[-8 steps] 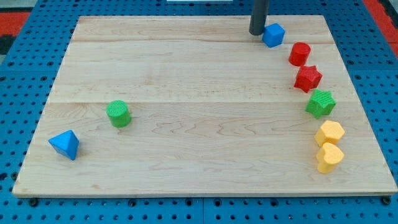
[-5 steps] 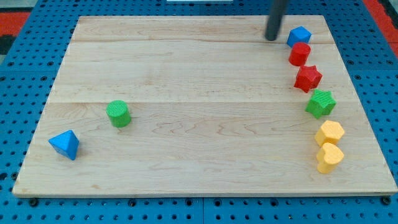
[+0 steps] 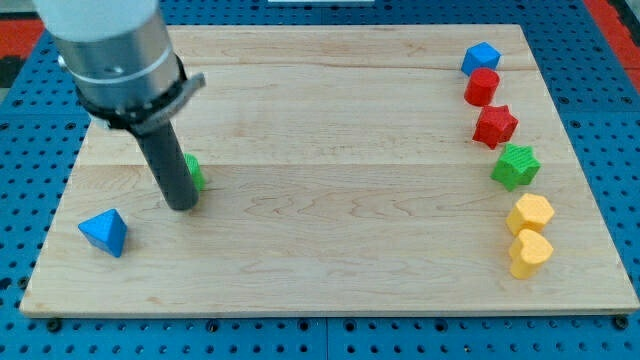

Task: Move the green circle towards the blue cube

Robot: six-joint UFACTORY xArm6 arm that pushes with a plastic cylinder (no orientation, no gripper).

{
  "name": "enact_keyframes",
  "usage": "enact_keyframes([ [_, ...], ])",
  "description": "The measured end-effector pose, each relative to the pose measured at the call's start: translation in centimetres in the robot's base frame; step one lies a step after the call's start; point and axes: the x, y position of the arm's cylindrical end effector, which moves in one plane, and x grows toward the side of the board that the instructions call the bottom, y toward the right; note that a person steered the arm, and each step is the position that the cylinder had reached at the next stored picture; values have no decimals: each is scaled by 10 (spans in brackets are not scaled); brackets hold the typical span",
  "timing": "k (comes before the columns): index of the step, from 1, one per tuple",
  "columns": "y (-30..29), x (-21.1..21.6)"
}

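My tip [image 3: 181, 205], a bare dark rod that grips nothing, touches the view's left side of the small green circle block [image 3: 194, 172], mostly hiding it. The blue cube [image 3: 480, 57] sits well apart at the wooden board's [image 3: 320, 250] top right, so the push runs rightward and up.

Your arm is reaching in from the view's top-left corner, its thick grey cylindrical body hanging over the table's left part near the far edge. A dark collar is ringing the bottom of that body, and the straight dark rod is running down from it, leaning slightly toward the view's right. My tip [image 3: 182, 205] is resting on the table's left half, toward the left edge.
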Motion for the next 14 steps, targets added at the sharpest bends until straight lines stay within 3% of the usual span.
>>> enact_keyframes([
  [1, 5, -55],
  [2, -16, -17],
  [3, -27, -59],
  [4, 31, -111],
  [5, 40, -99],
  [6, -34, -111],
  [7, 0, -169],
  [8, 110, -186],
  [9, 107, -179],
  [10, 119, -136],
  [11, 180, -189],
  [13, 183, -215],
  [14, 245, -246],
])
